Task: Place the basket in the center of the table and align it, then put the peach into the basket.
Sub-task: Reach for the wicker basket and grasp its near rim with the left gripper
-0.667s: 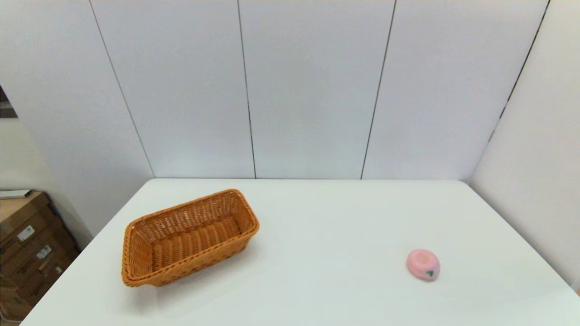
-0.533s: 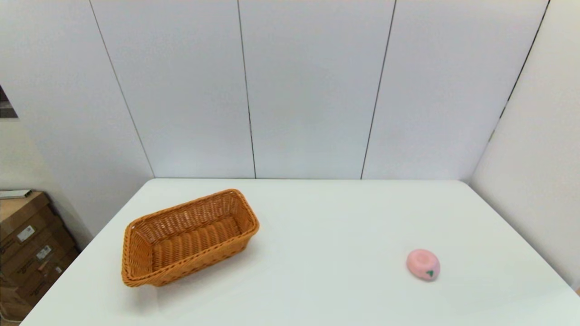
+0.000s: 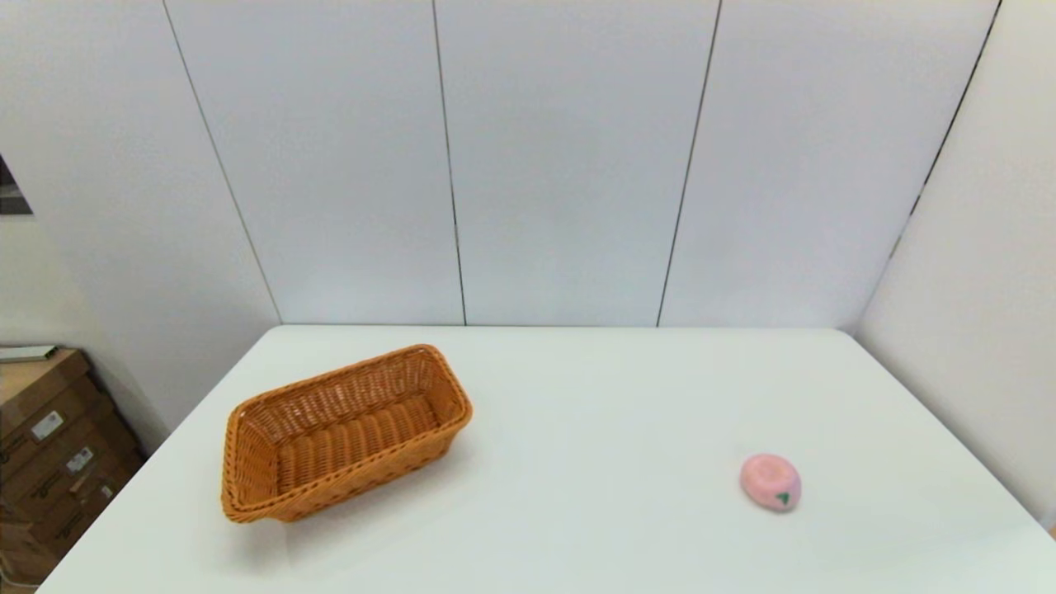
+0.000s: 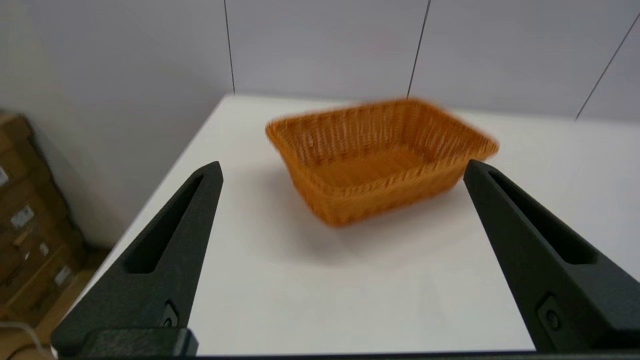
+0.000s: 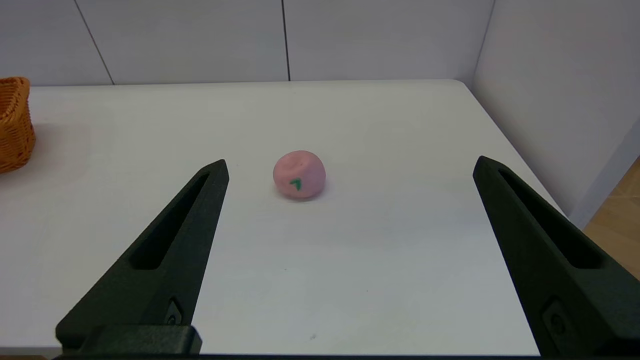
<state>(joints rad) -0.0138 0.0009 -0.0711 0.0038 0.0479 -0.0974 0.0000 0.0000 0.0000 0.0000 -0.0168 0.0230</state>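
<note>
An orange-brown wicker basket (image 3: 342,433) sits skewed on the left part of the white table (image 3: 577,412), empty. The pale-pink peach (image 3: 770,482) lies on the right part, its green leaf mark facing the near edge. Neither arm shows in the head view. In the left wrist view my left gripper (image 4: 342,170) is open, short of the basket (image 4: 382,157) and above the near table edge. In the right wrist view my right gripper (image 5: 350,167) is open with the peach (image 5: 299,174) ahead, apart from both fingers; the basket's end (image 5: 15,125) peeks in at the side.
Stacked cardboard boxes (image 3: 49,445) stand on the floor left of the table. White wall panels close the back and the right side. The table's right edge (image 5: 520,150) drops to a wooden floor.
</note>
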